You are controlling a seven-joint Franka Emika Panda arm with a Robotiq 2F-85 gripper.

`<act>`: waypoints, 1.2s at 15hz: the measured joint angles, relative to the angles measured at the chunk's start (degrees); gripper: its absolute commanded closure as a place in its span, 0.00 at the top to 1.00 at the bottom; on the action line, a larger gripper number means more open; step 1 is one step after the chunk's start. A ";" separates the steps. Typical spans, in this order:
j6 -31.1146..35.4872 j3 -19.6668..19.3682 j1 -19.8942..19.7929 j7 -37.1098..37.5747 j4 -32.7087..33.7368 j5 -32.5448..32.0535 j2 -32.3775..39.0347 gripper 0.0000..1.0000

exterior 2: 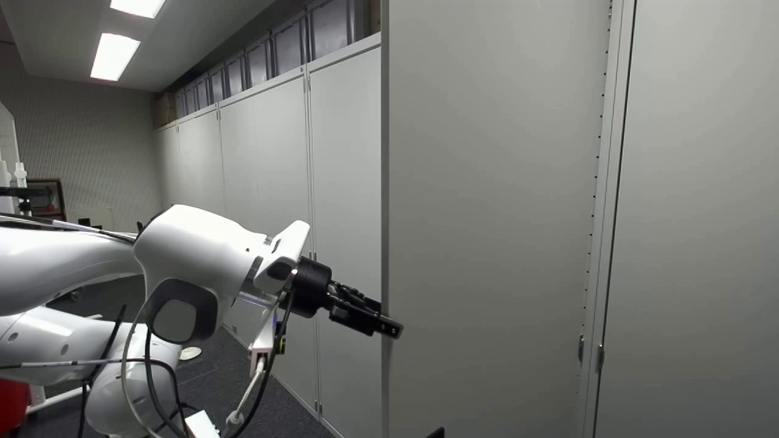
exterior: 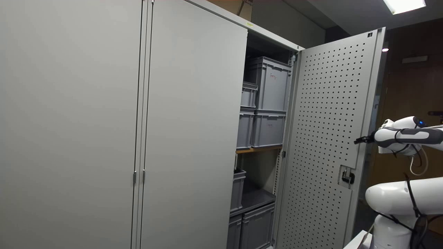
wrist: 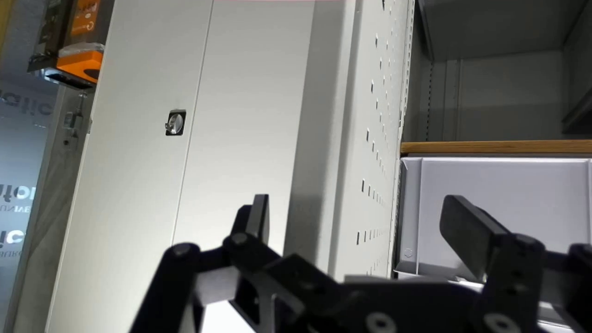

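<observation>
The pincer stood spread wide and gripped nothing, its two fingers well apart in the wrist view, with the free edge of an open cupboard door running between them. Both exterior views suggested one finger on each side of the door, though whether either touched it could not be told. The likeliest trouble was a finger scraping or knocking the metal, which a sideways shift while straddling the edge would cause; since the door seemed to be hinged, even a light bump might swing it. The edge also seemed nearer the left finger in the wrist view, so an off-centre squeeze could shove the door before pinching it. The arm reached in from the left in an exterior view, its wrist bent so that the pincer pointed forward and slightly downward. In an exterior view, a lock sat lower on the door's inner face; left of the door, inside the cupboard, grey boxes stood on a wooden shelf, well apart from the pincer.
</observation>
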 measured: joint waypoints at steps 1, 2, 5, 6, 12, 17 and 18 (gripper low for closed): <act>0.00 -0.23 0.35 -0.37 0.05 0.00 -0.05 1.00; 0.00 -0.47 0.66 -0.73 0.09 0.00 -0.12 1.00; 0.00 -1.19 1.65 -1.74 0.12 0.00 -0.61 1.00; 0.00 -1.33 1.88 -2.08 0.12 0.00 -0.79 1.00; 0.00 -1.54 2.80 -2.98 0.12 0.00 -1.32 1.00; 0.00 -1.54 3.30 -3.20 0.10 0.00 -1.58 1.00; 0.00 -1.54 3.36 -3.22 0.08 0.00 -1.68 1.00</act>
